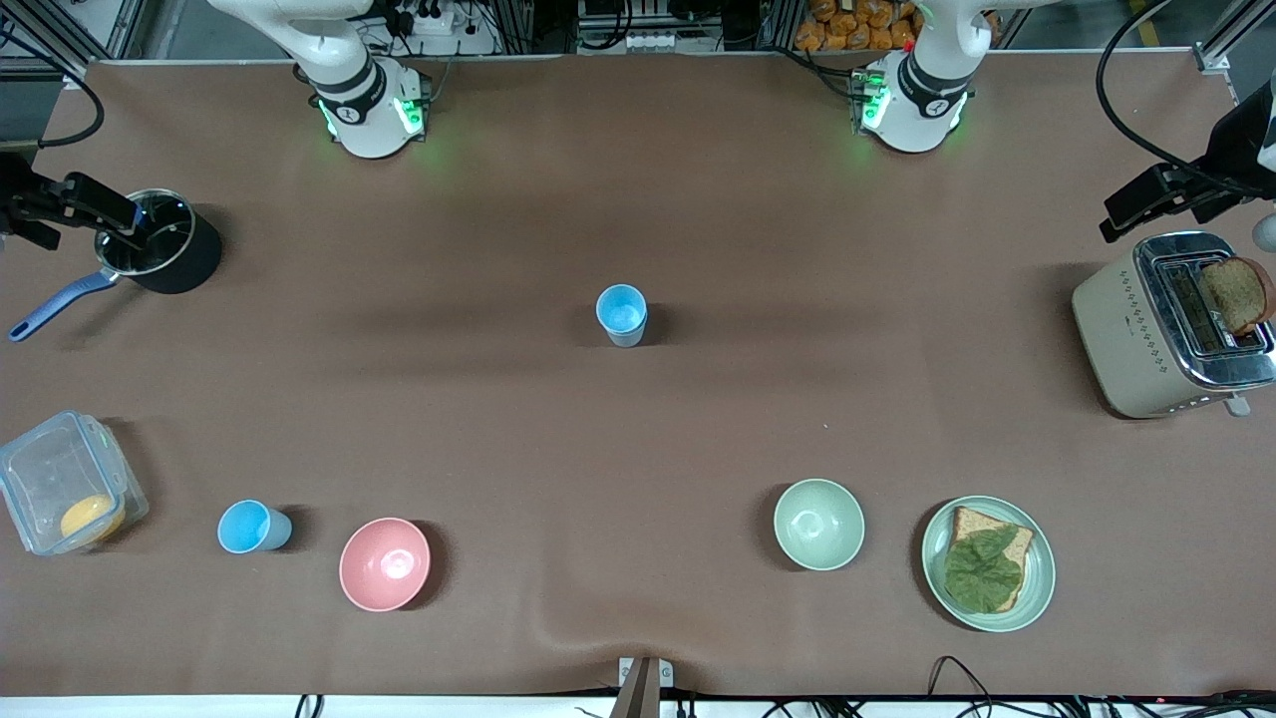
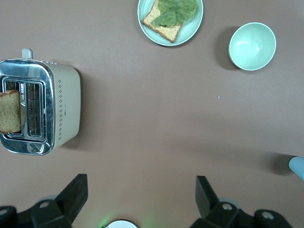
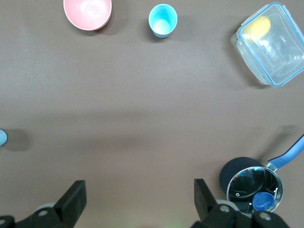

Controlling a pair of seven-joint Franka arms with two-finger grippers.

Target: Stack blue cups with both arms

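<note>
Pink bowl (image 1: 385,563) nearest; both grippers (image 2: 137,197) (image 3: 137,197) hang high, fingers spread.

You see a matt brown cloth-like table cover (image 1: 638,449), slightly rippled at its near edge. Both small light-blue plastic cups (image 1: 622,314) (image 1: 253,527) look smooth and satin. The beige toaster (image 1: 1166,324) has a glossy chromed metal top. The clear plastic container (image 1: 65,481) shines.
</note>
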